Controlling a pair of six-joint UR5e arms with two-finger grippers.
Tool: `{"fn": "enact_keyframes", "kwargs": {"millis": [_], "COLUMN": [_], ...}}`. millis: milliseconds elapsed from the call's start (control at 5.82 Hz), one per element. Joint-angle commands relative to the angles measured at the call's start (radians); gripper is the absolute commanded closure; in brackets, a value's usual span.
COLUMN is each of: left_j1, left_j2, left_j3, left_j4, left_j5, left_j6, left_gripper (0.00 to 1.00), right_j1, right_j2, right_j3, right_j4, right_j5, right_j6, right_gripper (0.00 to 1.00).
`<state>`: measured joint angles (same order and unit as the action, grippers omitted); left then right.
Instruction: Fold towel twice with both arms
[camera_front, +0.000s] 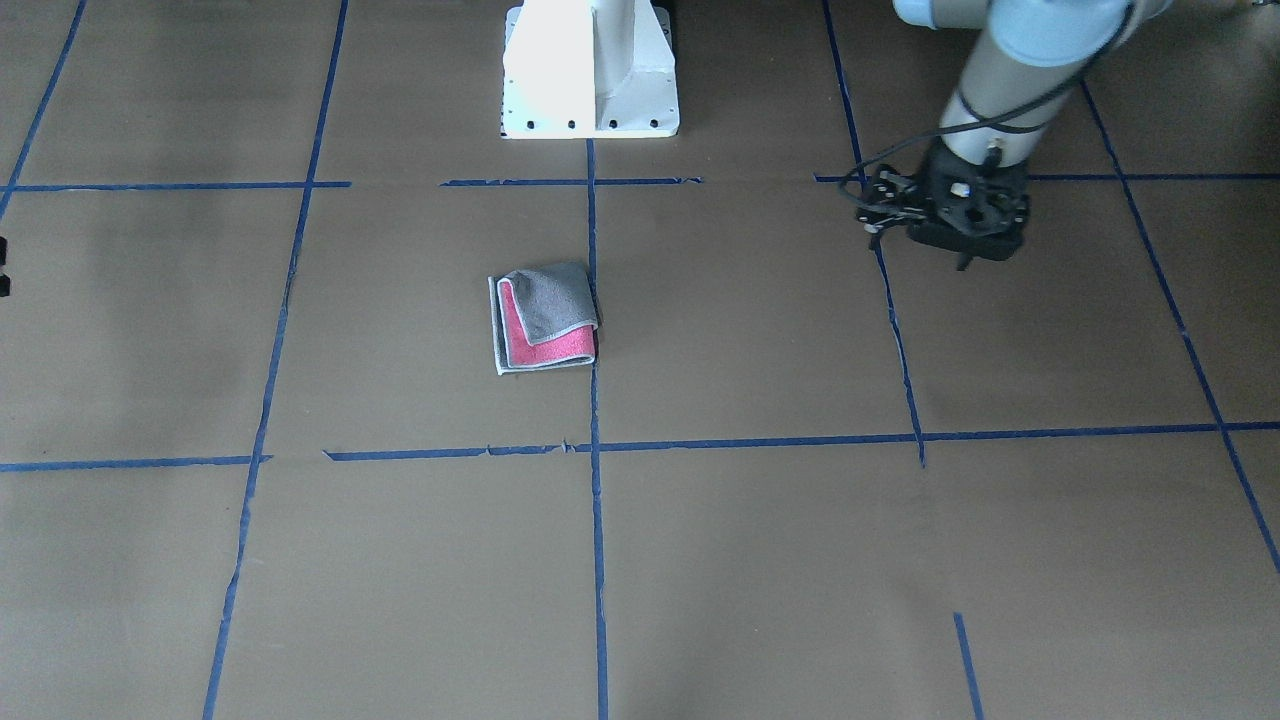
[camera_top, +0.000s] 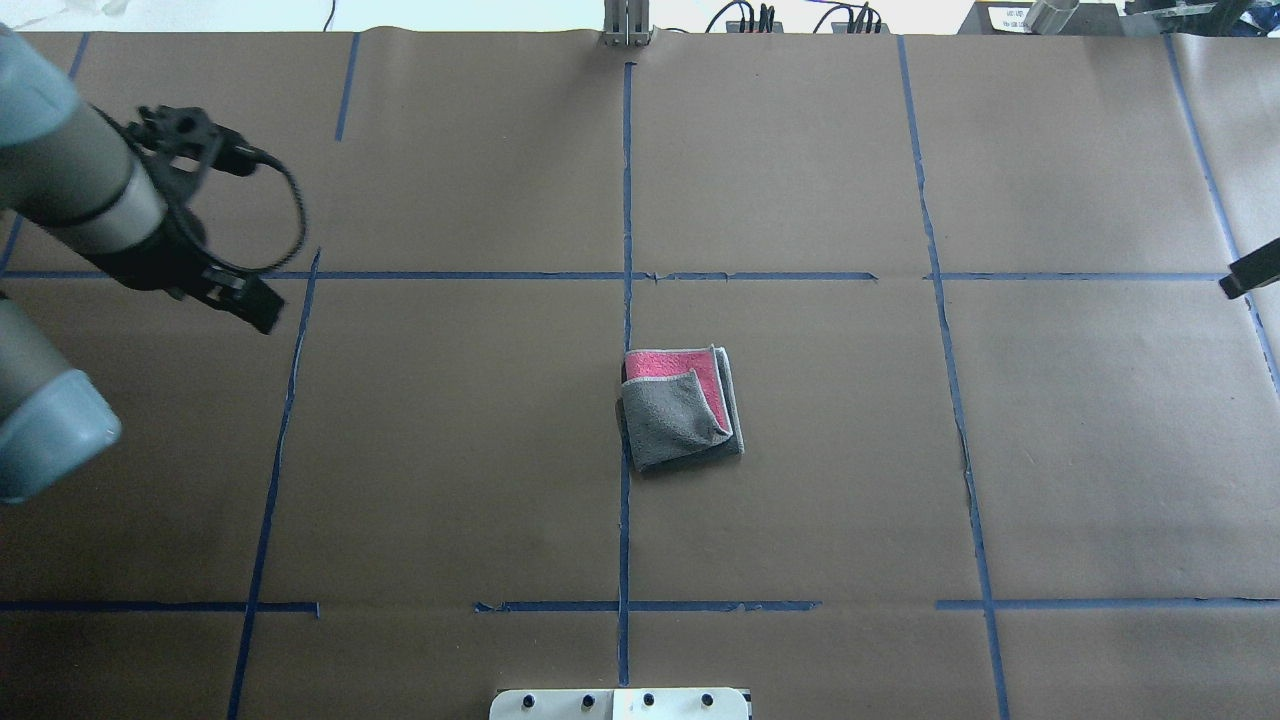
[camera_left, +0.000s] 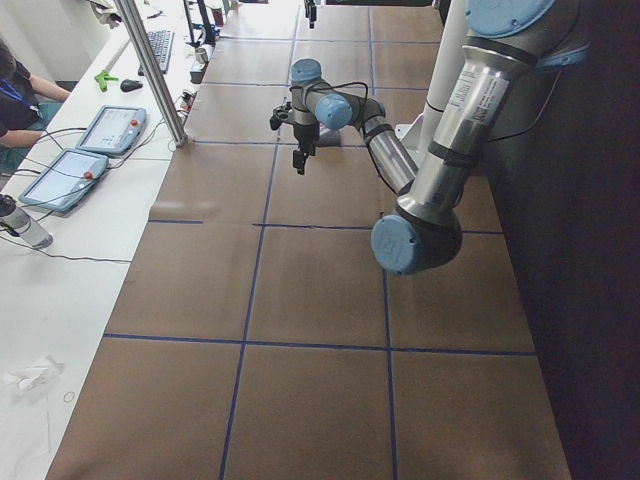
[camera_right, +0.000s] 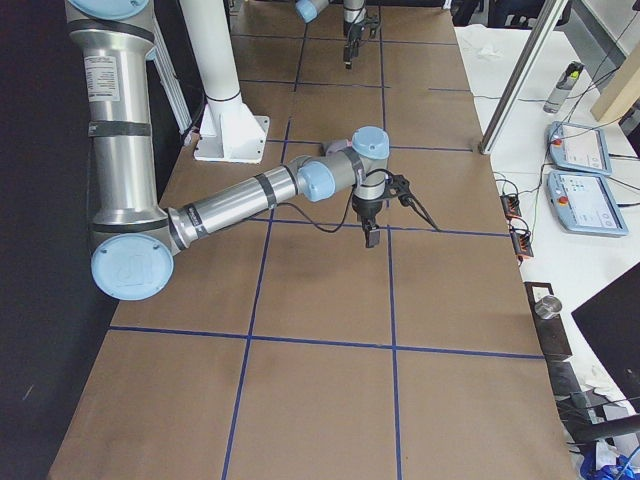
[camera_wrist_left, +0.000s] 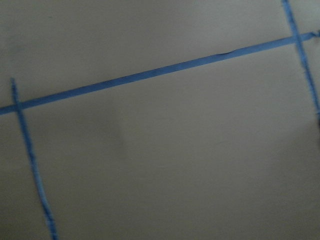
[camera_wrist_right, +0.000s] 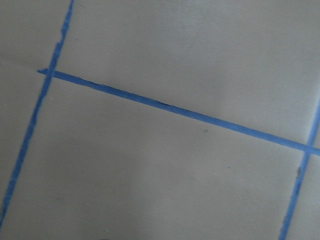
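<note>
The towel (camera_top: 680, 405) lies folded into a small square at the middle of the table, grey flap on top with a pink strip showing; it also shows in the front-facing view (camera_front: 545, 318). My left gripper (camera_top: 258, 312) hangs empty over the table far to the towel's left, fingers spread apart, and shows in the front-facing view (camera_front: 965, 260). My right gripper (camera_top: 1248, 272) is only a black sliver at the right edge, far from the towel; I cannot tell whether it is open. Both wrist views show only paper and tape.
Brown paper with a blue tape grid (camera_top: 625, 275) covers the table. The white pedestal base (camera_front: 590, 70) stands on the near side of the towel. Tablets (camera_left: 108, 130) and a metal post (camera_left: 155, 75) sit at the far table edge.
</note>
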<state>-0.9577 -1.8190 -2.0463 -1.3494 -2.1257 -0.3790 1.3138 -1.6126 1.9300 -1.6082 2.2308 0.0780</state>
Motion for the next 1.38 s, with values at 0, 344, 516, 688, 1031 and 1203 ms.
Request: {"fn": "enact_keyframes", "kwargs": {"millis": [0,344,516,688,1031,1203], "left_j1": [-0.309,-0.566,-0.576,-0.645,-0.651,-0.65], "left_j2": [0.191,0.271,0.329,0.368,0.4,0.399], "left_j3": [0.041,0.258,0.271,0.271,0.273,0.284], "left_j4": [0.004,-0.016,-0.016,-0.016,-0.014,-0.02], "left_j5": [-0.124,-0.287,-0.284,-0.284,-0.283,-0.274], "left_j6": [0.45,0.607,0.603,0.608,0.602,0.604], "left_gripper": [0.0,0.0,0.0,0.0,0.0,0.0], "right_j1": [0.193,0.296,0.3,0.3,0.298,0.298], "right_j2": [-0.082,-0.203,-0.204,-0.193,-0.193,-0.194], "right_j3": [-0.003,-0.005,-0.041,-0.08,-0.111,-0.112], "right_j4": [-0.124,-0.161,-0.159,-0.121,-0.099,-0.101], "right_j5": [0.01,0.009,0.01,0.013,0.035,0.055], "right_j6": [-0.284,-0.313,-0.314,-0.314,-0.314,-0.313], "right_gripper": [0.0,0.0,0.0,0.0,0.0,0.0]}}
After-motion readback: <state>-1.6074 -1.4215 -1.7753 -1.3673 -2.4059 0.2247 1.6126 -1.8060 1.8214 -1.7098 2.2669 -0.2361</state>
